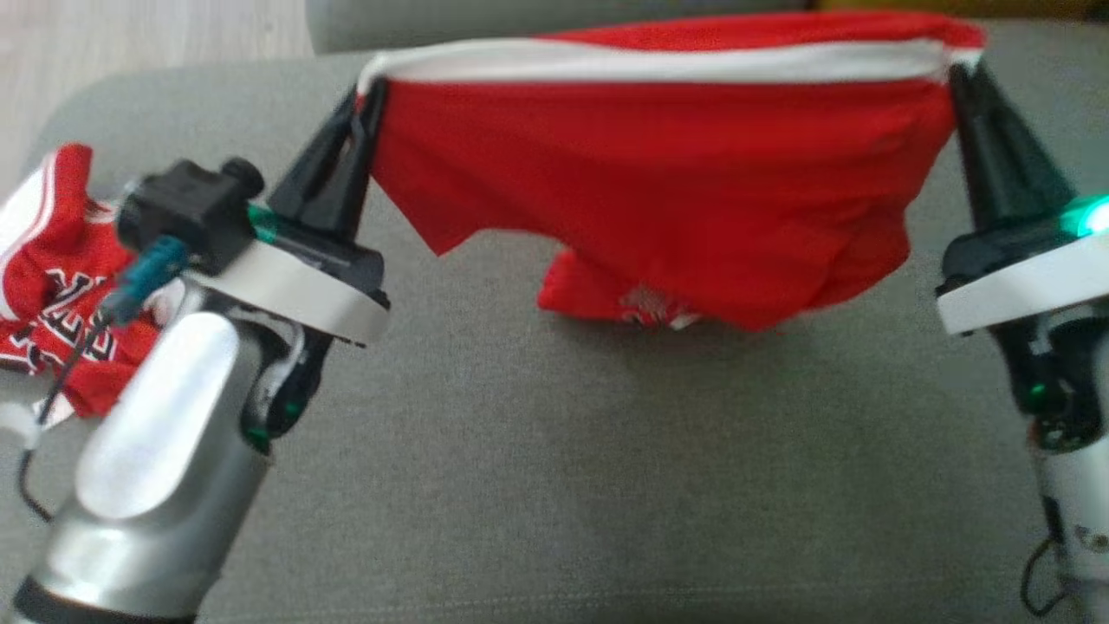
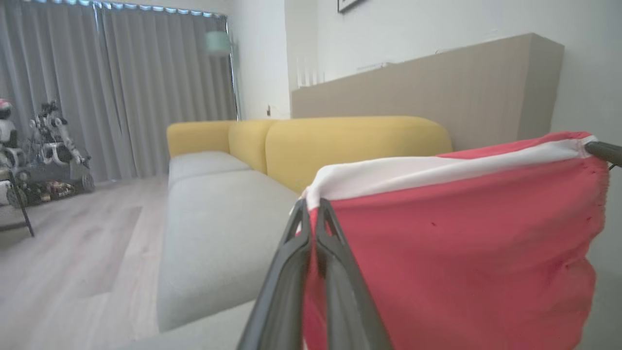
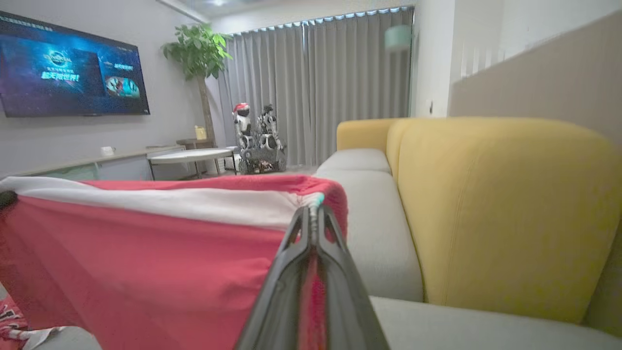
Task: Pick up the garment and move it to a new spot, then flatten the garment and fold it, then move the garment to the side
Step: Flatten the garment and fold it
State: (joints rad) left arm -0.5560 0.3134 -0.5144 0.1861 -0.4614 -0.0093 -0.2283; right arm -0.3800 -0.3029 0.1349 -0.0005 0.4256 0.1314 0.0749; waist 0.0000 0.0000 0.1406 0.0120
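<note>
The garment (image 1: 658, 173) hangs in the air above the grey seat (image 1: 554, 485), stretched sideways between the two arms. The left end effector (image 1: 371, 94) is pinched closed on the garment's left upper corner, right at the white band that runs along its top edge. In the left wrist view its two dark fingers (image 2: 291, 257) meet at the tips with the red cloth (image 2: 461, 243) caught between them. The right end effector (image 1: 957, 76) is clamped the same way on the opposite upper corner, and the right wrist view shows its fingers (image 3: 335, 272) closed on the white band and red cloth (image 3: 146, 253).

The top edge is pulled nearly taut. The body of the garment sags below it in loose folds. Its lowest fold comes close to the seat, but I cannot tell whether it touches.

A second red jersey (image 1: 52, 260) lies crumpled on the seat to the left, behind the left arm. A yellow backrest (image 3: 486, 204) stands beyond the seat.
</note>
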